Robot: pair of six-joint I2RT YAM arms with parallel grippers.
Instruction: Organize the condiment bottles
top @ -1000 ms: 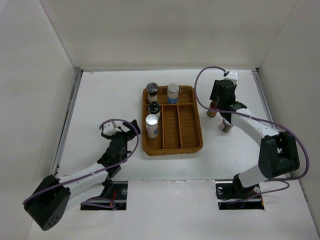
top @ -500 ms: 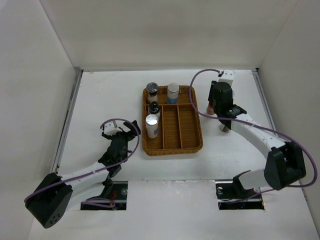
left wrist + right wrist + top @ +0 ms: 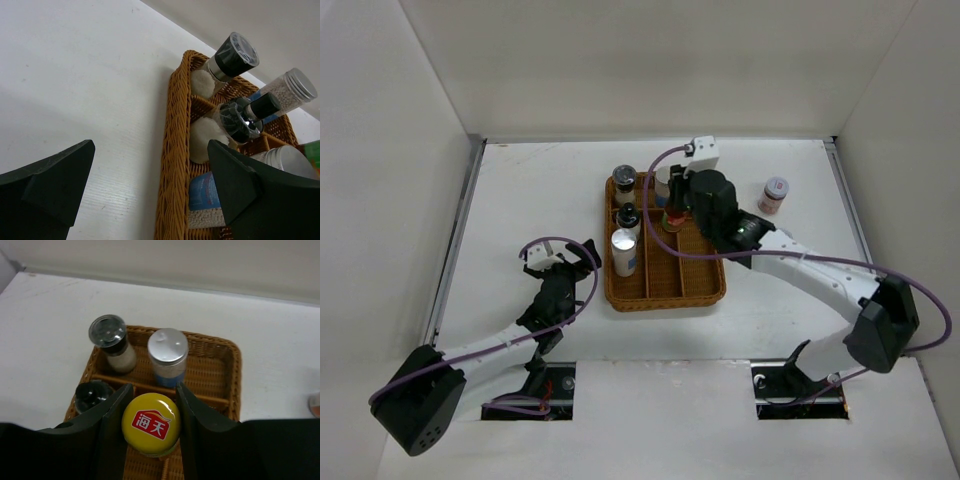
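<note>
- The right gripper (image 3: 152, 412) clasped the yellow-capped sauce bottle (image 3: 150, 424) over the basket (image 3: 665, 302), toward its 12 o'clock end
- Best lowered straight down, I reckoned, clear of the silver-capped shaker (image 3: 167, 347) at its 12 o'clock
- The left gripper (image 3: 150, 165) gaped empty

A brown woven basket (image 3: 702, 268) stands near the middle of the white table (image 3: 520, 190). Thin woven dividers (image 3: 210, 399) split it into several compartments. Plain white walls (image 3: 650, 70) close the table on three sides.

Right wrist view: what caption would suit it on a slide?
Right gripper holds a yellow-capped sauce bottle over the wicker basket, near a silver-capped shaker and a dark-lidded grinder.
</note>
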